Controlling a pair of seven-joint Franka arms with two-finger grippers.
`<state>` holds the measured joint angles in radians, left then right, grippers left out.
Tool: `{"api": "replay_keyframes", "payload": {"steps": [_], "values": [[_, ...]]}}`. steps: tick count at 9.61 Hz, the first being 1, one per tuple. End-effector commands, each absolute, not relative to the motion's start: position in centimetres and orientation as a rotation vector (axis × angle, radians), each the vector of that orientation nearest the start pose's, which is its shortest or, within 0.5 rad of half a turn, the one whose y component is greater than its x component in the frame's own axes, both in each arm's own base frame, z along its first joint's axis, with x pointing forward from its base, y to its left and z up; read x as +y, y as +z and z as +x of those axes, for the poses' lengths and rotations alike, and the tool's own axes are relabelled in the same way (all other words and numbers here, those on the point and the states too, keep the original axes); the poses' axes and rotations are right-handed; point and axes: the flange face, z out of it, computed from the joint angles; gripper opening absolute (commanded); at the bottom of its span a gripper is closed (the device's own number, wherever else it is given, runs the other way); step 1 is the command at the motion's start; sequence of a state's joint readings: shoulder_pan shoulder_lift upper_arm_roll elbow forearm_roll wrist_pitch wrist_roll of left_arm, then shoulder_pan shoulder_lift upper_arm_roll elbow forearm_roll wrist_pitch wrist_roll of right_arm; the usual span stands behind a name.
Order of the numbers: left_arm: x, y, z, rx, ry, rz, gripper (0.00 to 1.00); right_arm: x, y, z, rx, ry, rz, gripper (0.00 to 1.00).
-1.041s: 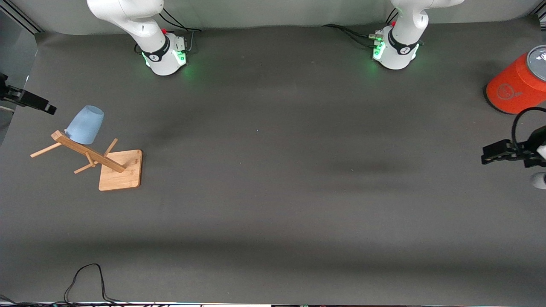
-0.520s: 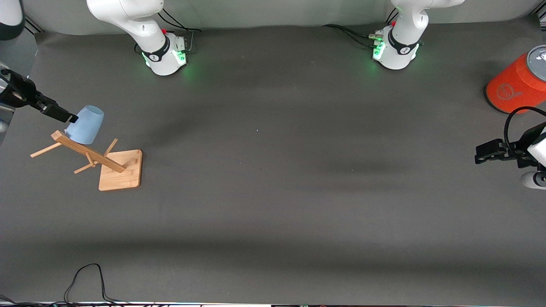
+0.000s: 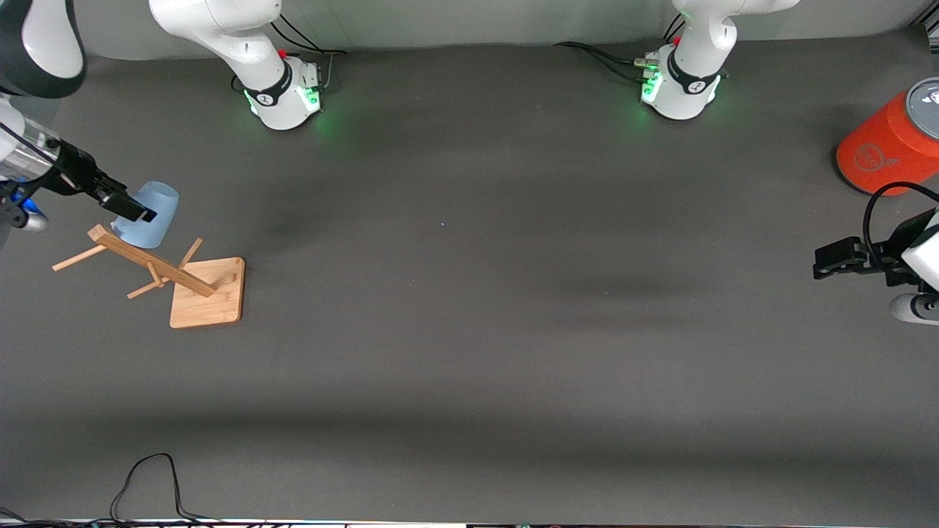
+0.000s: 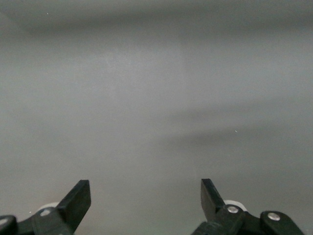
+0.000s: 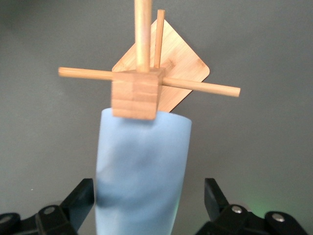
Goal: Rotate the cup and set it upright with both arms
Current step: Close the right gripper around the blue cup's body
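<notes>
The pale-blue cup hangs upside down and tilted on a peg of a wooden rack toward the right arm's end of the table. My right gripper is open and straddles the cup. In the right wrist view the cup fills the space between the jaws of the right gripper. One finger lies close beside the cup wall and the other stands apart from it. My left gripper hangs open and empty over the table near the left arm's end. The left wrist view shows the left gripper over bare mat.
A large orange cylinder with a grey top stands at the left arm's end of the table. The rack's post and cross pegs jut out just past the cup. A black cable loops at the table edge nearest the front camera.
My right gripper has come in from the table's end and now has its open fingers around the cup. My left gripper has drifted slightly toward the table's middle.
</notes>
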<state>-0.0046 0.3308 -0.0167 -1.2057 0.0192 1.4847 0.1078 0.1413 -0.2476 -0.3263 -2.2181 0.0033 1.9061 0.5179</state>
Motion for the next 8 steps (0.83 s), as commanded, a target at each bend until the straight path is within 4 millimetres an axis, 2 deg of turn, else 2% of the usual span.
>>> {"api": "replay_keyframes", "payload": {"steps": [1, 4, 6, 7, 8], "values": [[-1.11, 59.75, 64.14, 0.224, 0.088, -3.119, 1.0, -9.17, 45.09, 46.35, 1.064, 0.115, -2.879, 1.0], [-1.04, 59.67, 64.21, 0.232, 0.085, -3.12, 1.0, -9.13, 44.55, 46.79, 1.066, 0.108, -2.884, 1.0], [-0.64, 59.56, 64.17, 0.222, 0.095, -3.121, 1.0, -9.15, 44.76, 46.83, 1.066, 0.101, -2.883, 0.44], [-0.48, 59.49, 64.17, 0.22, 0.097, -3.124, 1.0, -9.15, 44.74, 46.82, 1.066, 0.104, -2.883, 0.38], [-0.77, 59.56, 64.16, 0.225, 0.095, -3.124, 1.0, -9.15, 44.87, 46.81, 1.065, 0.102, -2.883, 0.38]]}}
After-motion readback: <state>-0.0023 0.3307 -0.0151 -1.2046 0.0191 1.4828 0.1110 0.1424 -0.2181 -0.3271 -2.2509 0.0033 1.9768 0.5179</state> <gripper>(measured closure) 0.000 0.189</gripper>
